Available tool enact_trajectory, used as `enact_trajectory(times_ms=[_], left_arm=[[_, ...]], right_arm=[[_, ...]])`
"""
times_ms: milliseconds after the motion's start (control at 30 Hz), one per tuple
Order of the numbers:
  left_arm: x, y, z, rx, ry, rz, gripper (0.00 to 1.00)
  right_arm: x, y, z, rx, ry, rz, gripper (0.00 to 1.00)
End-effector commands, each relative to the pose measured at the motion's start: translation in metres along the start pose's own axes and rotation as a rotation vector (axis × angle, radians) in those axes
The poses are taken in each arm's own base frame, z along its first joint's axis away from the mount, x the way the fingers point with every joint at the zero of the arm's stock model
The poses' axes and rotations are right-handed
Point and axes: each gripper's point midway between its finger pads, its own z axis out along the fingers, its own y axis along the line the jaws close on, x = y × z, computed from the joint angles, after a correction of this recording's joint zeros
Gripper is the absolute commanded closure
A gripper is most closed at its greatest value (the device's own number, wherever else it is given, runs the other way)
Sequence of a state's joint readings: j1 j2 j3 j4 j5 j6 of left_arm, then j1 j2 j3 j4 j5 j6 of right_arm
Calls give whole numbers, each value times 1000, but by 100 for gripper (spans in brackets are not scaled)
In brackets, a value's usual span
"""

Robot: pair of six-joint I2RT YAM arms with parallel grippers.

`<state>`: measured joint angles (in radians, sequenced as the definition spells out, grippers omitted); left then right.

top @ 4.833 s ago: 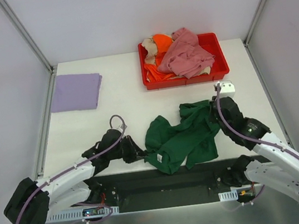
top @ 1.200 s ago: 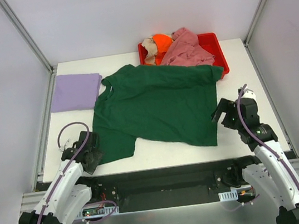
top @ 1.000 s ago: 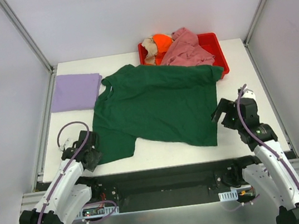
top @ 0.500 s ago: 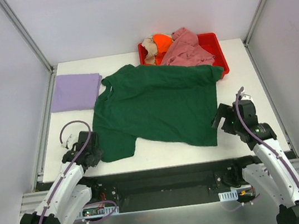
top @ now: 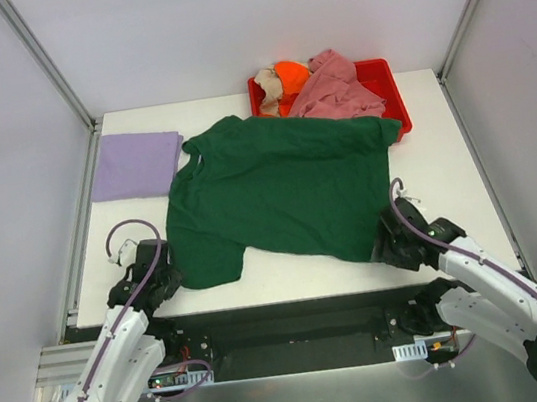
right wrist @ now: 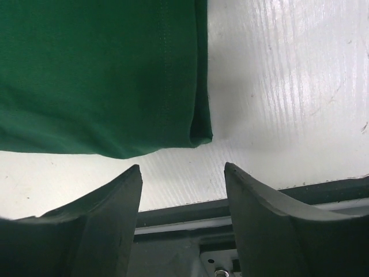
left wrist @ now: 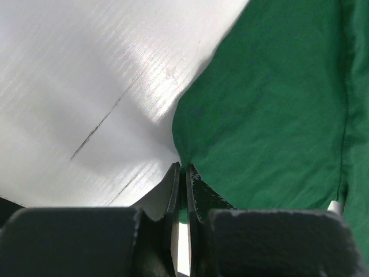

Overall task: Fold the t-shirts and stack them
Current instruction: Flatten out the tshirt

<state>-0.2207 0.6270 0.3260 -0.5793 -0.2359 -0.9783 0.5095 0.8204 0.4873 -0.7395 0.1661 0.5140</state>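
A dark green t-shirt (top: 276, 185) lies spread flat across the middle of the table. My left gripper (top: 164, 277) sits at its near left corner. In the left wrist view the gripper (left wrist: 184, 167) is shut on the edge of the green cloth (left wrist: 271, 104). At the shirt's near right corner my right gripper (top: 384, 244) rests low over the table. Its jaws (right wrist: 182, 167) stand open just short of the green hem (right wrist: 98, 69), with nothing between them. A folded lavender t-shirt (top: 135, 164) lies at the far left.
A red tray (top: 387, 77) at the back holds crumpled pink (top: 338, 89), orange (top: 288, 75) and beige (top: 269, 87) shirts; the green shirt's far edge overlaps its front. The table's near edge and a dark metal rail (right wrist: 190, 213) run right beneath my right gripper.
My right arm has dropped and swung in toward the shirt's near right corner, its jaws narrowing somewhat. The left gripper has closed on the near left corner and shifted slightly.
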Motion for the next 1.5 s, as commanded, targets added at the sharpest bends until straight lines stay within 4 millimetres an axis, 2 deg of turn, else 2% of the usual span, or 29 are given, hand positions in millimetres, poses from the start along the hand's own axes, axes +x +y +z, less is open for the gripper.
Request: enact_trajectory(times_ms=[0, 133, 300, 433, 700, 900, 1033, 1067, 1200, 1300, 1400, 1467], left_arm=[[-1, 2, 2, -9, -4, 22, 100], [-1, 2, 2, -12, -2, 26, 100], [0, 1, 1, 4, -5, 16, 100], [-2, 0, 0, 16, -16, 18, 100], [-3, -3, -2, 34, -17, 21, 100], [-7, -5, -3, 40, -34, 29, 100], [-7, -5, -4, 46, -34, 31, 100], [-7, -6, -4, 49, -34, 34, 100], [-11, -14, -11, 86, -36, 55, 100], [-21, -35, -26, 166, -52, 51, 100], [-48, -73, -62, 312, -114, 34, 100], [-77, -97, -98, 400, -203, 25, 100]], right_arm=[[-3, -6, 3, 45, -38, 62, 41], [-4, -1, 10, 33, -45, 68, 49], [-4, -5, 18, 78, -36, 64, 55], [-3, 0, 24, 62, -28, 68, 67], [-3, -11, 28, 135, -30, 59, 65], [-2, -6, 36, 112, -21, 27, 80], [-8, -3, 38, 98, -39, -34, 98], [-12, -1, 37, 85, -56, -49, 100], [-37, 17, 19, -46, -194, -141, 100], [-68, 33, -10, -169, -391, -197, 99], [-104, 53, -56, -314, -636, -235, 99], [-126, 57, -90, -353, -777, -248, 99]])
